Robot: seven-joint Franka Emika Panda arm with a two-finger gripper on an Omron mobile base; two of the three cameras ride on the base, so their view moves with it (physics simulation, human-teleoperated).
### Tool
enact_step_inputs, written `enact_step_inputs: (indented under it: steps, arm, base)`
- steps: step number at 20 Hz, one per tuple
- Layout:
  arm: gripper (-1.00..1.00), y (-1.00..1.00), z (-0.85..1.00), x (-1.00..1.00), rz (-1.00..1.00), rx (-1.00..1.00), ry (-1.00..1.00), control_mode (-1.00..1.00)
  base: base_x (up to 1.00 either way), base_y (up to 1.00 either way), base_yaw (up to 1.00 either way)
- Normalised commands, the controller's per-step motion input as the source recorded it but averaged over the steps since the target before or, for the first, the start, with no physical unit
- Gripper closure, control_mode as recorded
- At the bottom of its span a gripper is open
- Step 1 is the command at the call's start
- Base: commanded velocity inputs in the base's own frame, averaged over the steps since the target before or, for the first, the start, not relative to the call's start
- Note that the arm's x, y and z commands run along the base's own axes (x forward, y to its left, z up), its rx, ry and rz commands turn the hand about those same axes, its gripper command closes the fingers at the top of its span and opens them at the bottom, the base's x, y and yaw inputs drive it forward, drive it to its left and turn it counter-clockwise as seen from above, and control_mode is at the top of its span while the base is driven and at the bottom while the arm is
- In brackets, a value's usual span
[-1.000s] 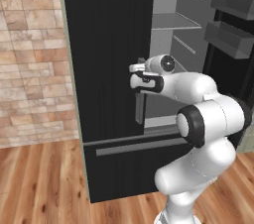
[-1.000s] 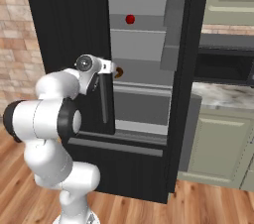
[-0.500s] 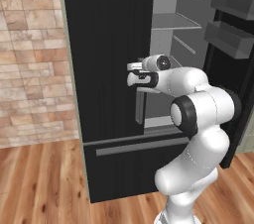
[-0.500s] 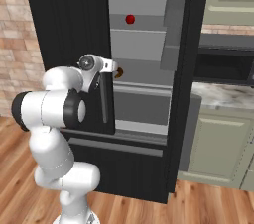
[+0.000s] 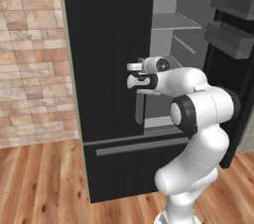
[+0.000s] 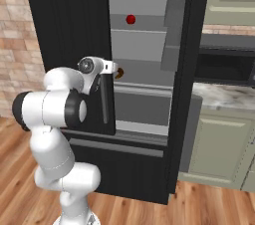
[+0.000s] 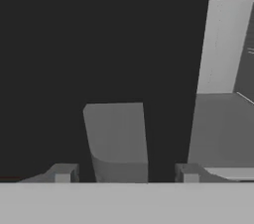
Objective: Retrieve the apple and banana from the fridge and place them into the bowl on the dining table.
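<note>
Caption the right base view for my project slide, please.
Panda arm reaches its gripper toward the fridge, one door open, apple on an upper shelf.

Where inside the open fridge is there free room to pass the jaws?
The open gap lies between the shut left door and the swung right door. The apple shelf is bare beside it. It's crowded at the handle and by the banana.

flat even rendered light, faint soft shadows, no glare, hand view dim, slightly blurred
</note>
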Motion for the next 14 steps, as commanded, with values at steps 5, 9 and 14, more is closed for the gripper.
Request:
enact_step_inputs:
  steps: [5, 9, 14]
  arm:
    - [1.00, 0.28, 0.06, 0.03, 0.00, -0.04, 0.36, -1.00]
    - [1.00, 0.29, 0.01, -0.31, 0.00, -0.02, 0.50, -1.00]
    - [1.00, 0.54, -0.12, -0.84, 0.00, 0.00, 0.11, -1.00]
  base:
    - [0.00, 0.00, 0.00]
    - [0.00, 0.00, 0.00]
    - [0.00, 0.00, 0.00]
